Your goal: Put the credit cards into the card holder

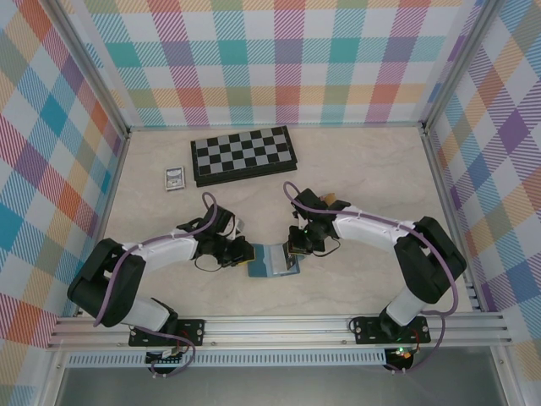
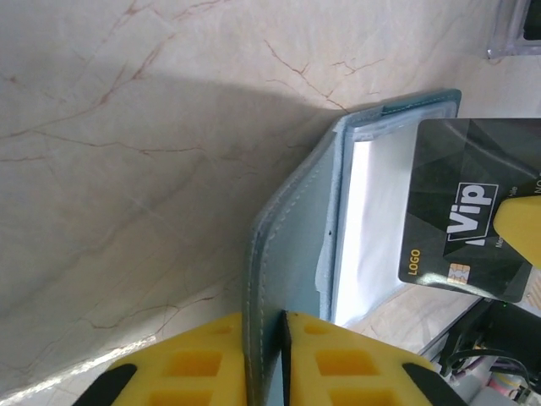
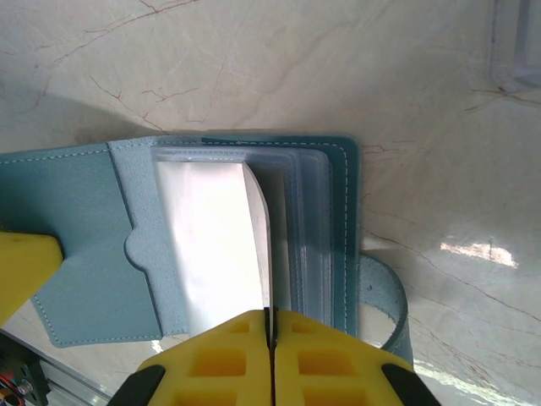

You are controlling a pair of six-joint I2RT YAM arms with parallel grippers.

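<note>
The flat teal-blue leather bifold card holder (image 1: 273, 261) lies open on the bench at six o'clock from the black-and-white folding chessboard (image 1: 243, 155). My left claw (image 2: 264, 338) pinches its cover from nine o'clock. My right claw (image 3: 270, 330), at two o'clock, pinches a black plastic VIP credit card (image 2: 469, 211) over the clear sleeves. I judge insertion is in hand; next, the card's edge must square to a slot. The pale marbled bench (image 1: 372, 186) sits within bright plaid walls (image 1: 279, 59).
</note>
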